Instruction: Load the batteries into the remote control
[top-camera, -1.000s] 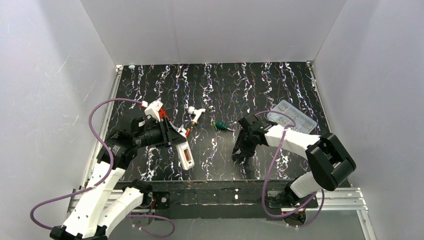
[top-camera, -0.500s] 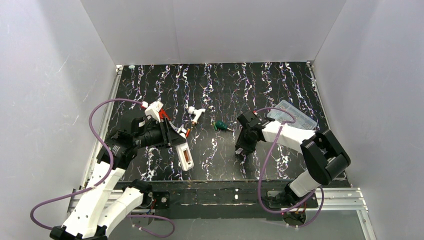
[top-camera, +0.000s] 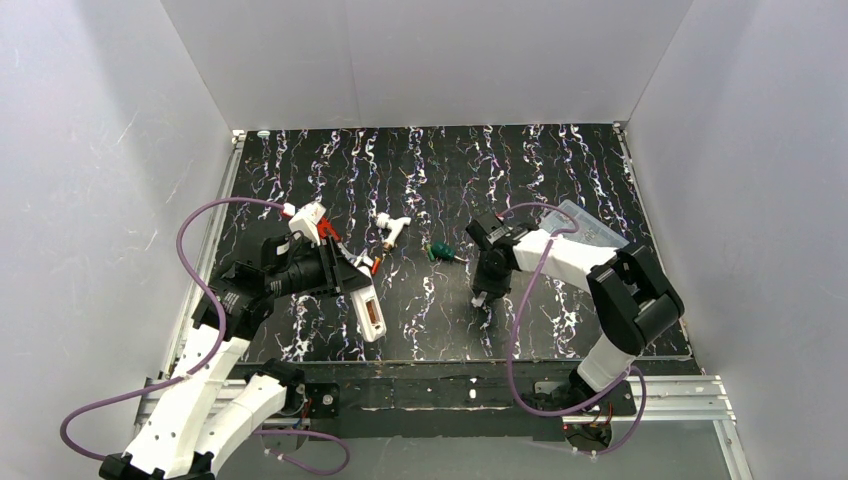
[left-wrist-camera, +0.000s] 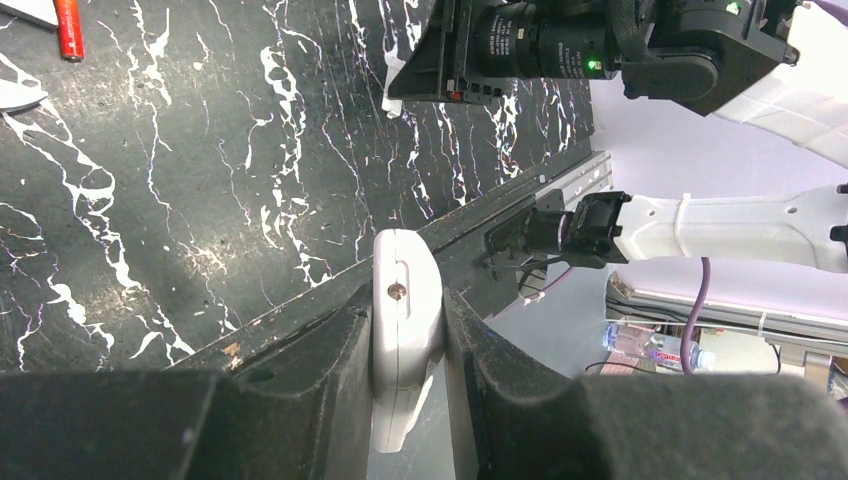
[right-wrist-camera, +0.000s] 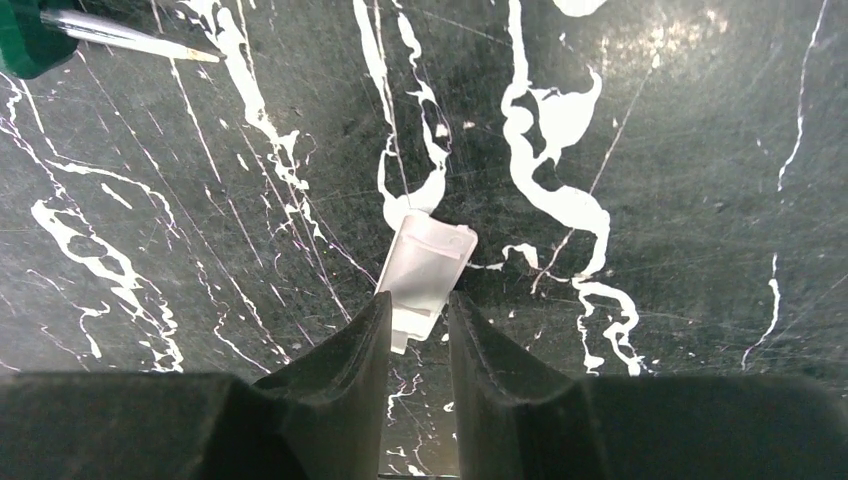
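Note:
My left gripper (top-camera: 352, 280) is shut on the white remote control (top-camera: 368, 308) and holds it above the table's front left, with its orange-lined battery bay facing up. In the left wrist view the remote (left-wrist-camera: 405, 300) sits clamped between both fingers (left-wrist-camera: 330, 350). A red battery (left-wrist-camera: 67, 30) lies on the table beyond it. My right gripper (top-camera: 486, 296) points down at the table's middle. Its fingertips (right-wrist-camera: 372, 325) pinch the near end of the small whitish cover plate (right-wrist-camera: 430, 265), which is lifted off the table.
A green-handled screwdriver (top-camera: 440, 251) lies left of the right gripper and shows in the right wrist view (right-wrist-camera: 30, 40). A red tool (top-camera: 328, 232) and a white part (top-camera: 392, 227) lie behind the left gripper. A clear compartment box (top-camera: 590, 225) stands at the back right.
My right arm has folded inward, its elbow swinging left, and its gripper has shifted slightly toward the back. The left arm and the remote have not moved.

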